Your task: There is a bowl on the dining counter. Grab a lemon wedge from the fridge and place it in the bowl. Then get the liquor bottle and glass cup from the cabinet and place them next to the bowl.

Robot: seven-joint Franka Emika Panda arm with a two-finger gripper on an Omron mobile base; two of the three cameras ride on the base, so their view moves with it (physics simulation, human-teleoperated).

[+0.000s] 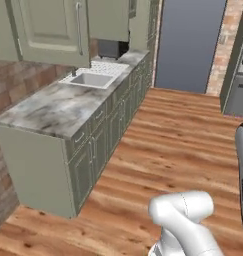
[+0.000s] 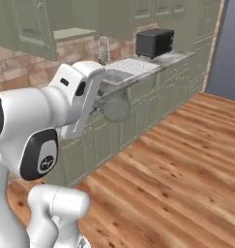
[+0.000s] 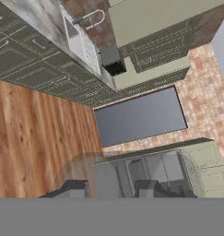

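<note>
End effector (image 3: 111, 189): jaws partly closed on the glass cup (image 3: 132, 173), which sits between the fingertips, directly ahead of the hand; its long axis cannot be told. Which way the bowl lies cannot be told. Count: glass cup, one; sink (image 1: 90, 79), one; black oven (image 2: 154, 42), one.

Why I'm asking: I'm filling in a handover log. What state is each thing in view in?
glass cup: held in the air, off the worktop.
gripper: closed on the glass cup.
upper cabinet door: swung open.
base cabinets: doors and drawers shut.
</note>
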